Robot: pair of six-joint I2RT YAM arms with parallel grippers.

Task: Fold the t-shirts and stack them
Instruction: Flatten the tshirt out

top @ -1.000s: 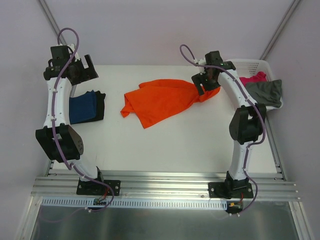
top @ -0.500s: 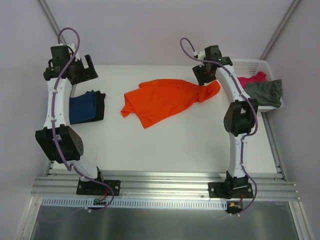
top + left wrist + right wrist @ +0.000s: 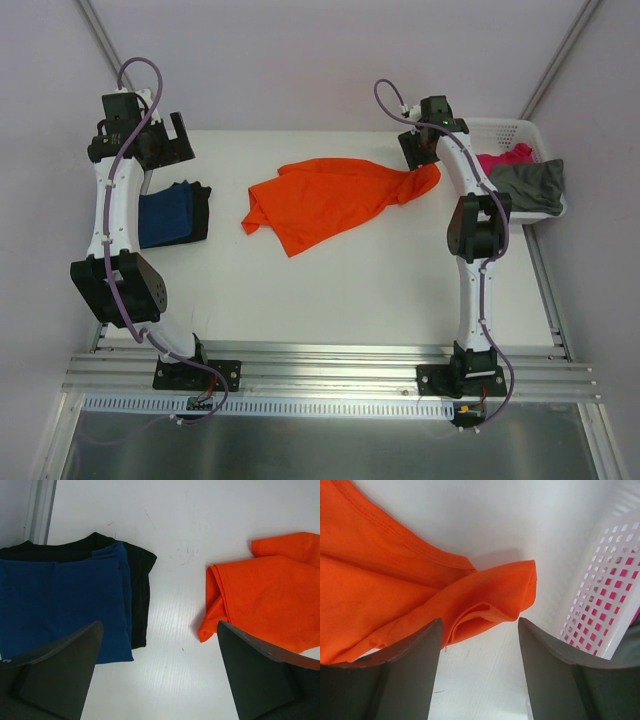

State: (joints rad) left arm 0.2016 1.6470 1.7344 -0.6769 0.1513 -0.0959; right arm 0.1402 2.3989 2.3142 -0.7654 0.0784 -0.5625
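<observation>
orange t-shirt [image 3: 380, 580], sleeve end just beneath the right hand [image 3: 479, 630]

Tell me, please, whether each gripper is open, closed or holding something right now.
Left gripper: open, empty, above the navy t-shirt.
Right gripper: open, empty, over an end of the orange t-shirt.

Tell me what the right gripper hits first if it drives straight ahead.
Likely the orange t-shirt, its bunched end lying in line with the open right gripper; the basket sits aside.
</observation>
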